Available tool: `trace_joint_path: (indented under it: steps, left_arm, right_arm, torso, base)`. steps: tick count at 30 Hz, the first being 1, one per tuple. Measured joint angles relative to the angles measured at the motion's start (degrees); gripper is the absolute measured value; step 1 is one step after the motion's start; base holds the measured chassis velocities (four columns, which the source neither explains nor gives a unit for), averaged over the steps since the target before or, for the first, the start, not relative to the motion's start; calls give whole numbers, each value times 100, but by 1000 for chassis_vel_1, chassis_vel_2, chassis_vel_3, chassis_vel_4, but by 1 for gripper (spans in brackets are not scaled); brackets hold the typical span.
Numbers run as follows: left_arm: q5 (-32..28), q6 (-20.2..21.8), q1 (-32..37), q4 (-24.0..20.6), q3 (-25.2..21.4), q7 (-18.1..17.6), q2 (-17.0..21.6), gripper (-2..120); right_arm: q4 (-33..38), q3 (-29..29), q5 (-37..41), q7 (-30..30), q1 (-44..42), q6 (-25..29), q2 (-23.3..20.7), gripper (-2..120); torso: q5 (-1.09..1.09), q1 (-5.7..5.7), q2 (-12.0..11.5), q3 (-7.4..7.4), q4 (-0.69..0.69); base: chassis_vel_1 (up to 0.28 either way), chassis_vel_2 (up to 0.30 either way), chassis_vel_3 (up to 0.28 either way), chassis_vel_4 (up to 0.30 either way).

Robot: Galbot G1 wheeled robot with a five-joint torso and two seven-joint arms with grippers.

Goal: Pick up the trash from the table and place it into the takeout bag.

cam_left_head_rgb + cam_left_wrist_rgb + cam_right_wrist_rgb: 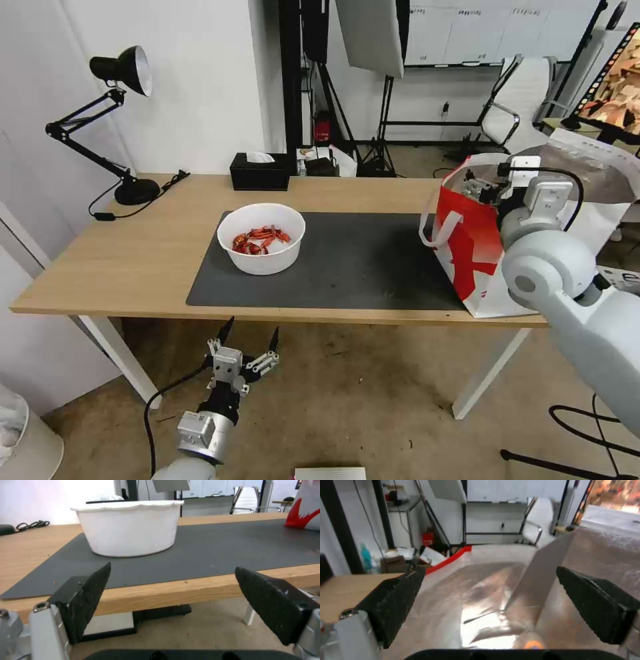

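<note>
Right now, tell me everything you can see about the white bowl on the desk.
The white bowl is round and deep, with a slightly wavy rim and matte, smudged walls that look like plastic or foam. It stands upright near the left end of the dark grey mat, holding a small heap of red crayfish shells. Nothing else touches it; the open left gripper hangs below the desk edge in front of it.

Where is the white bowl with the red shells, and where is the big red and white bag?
White bowl (261,257), head view: on its front outer wall.
Takeout bag (470,233), head view: on its red side panel facing the bowl.
</note>
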Motion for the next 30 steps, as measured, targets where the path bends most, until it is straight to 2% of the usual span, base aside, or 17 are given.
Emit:
trace_joint_path:
  steps: [8, 10, 11, 12, 14, 16, 17, 19, 20, 21, 23, 24, 26, 28, 30]
  left_arm:
    - [16, 3, -2, -19, 14, 1, -35, 100]
    - [16, 3, 3, -40, -19, 1, -29, 100]
    - [15, 3, 5, -52, -31, 1, -26, 100]
    - [15, 3, 5, -52, -31, 1, -26, 100]
    - [13, 2, 10, -77, -47, 0, -30, 100]
    - [16, -39, 86, -138, -110, 0, -113, 100]
    - [16, -39, 86, -138, -110, 0, -113, 100]
    - [24, -108, 160, -212, -171, -3, -204, 100]
    - [25, -124, 166, -237, -184, -6, -231, 100]
    - [25, -124, 166, -237, -184, -6, -231, 100]
    - [28, -144, 168, -238, -199, -14, -243, 100]
    - [28, -144, 168, -238, -199, -14, -243, 100]
    - [54, -234, 178, -179, -213, -23, -251, 100]
    - [85, -281, 177, -121, -215, -34, -270, 100]
    - [103, -290, 171, -102, -214, -42, -283, 100]
  right_arm:
    - [-42, -21, 165, 56, 224, 131, -39, 100]
    - [80, 67, 160, -133, 24, 554, -54, 100]
    - [186, 180, 151, -424, -175, 883, -60, 100]
    - [186, 180, 151, -424, -175, 883, -60, 100]
    - [430, 386, 2, -1090, -649, 1484, -94, 100]
    - [711, 488, -515, -1954, -1381, 2398, -90, 100]
    - [711, 488, -515, -1954, -1381, 2398, -90, 100]
    - [899, 653, -1064, -2714, -2178, 3245, 28, 100]
    - [1012, 866, -1358, -3193, -2843, 3676, 111, 100]
    - [1012, 866, -1358, -3193, -2843, 3676, 111, 100]
    - [1040, 1213, -1966, -3843, -3962, 4363, 278, 100]
    - [1040, 1213, -1966, -3843, -3962, 4363, 278, 100]
    - [709, 1583, -2830, -4483, -5072, 5341, 522, 100]
    - [390, 1771, -3306, -4782, -5772, 5896, 706, 100]
    - [291, 1798, -3392, -4819, -5970, 6017, 773, 100]
  torso:
    - [0, 0, 0, 0, 0]
    - [0, 0, 0, 0, 0]
    - [0, 0, 0, 0, 2]
    - [0, 0, 0, 0, 2]
    - [-1, 0, 0, 0, 1]
    - [0, 0, 0, 0, -2]
    - [0, 0, 0, 0, -2]
    - [2, 0, 0, 0, 5]
    - [1, 0, 0, 0, 4]
    - [1, 0, 0, 0, 4]
    - [1, 0, 0, 0, -2]
    - [1, 0, 0, 0, -2]
    - [1, -1, 1, -1, -1]
    - [0, -1, 1, -1, -2]
    - [0, -1, 1, -1, -2]
  base:
    - [0, 0, 0, 0]
    - [0, 0, 0, 0]
    - [0, 0, 0, 0]
    - [0, 0, 0, 0]
    - [0, 0, 0, 0]
    - [0, 0, 0, 0]
    - [0, 0, 0, 0]
    - [0, 0, 0, 0]
    - [0, 0, 0, 0]
    - [0, 0, 0, 0]
    - [0, 0, 0, 0]
    - [0, 0, 0, 0]
    - [0, 0, 0, 0]
    - [0, 0, 0, 0]
    - [0, 0, 0, 0]
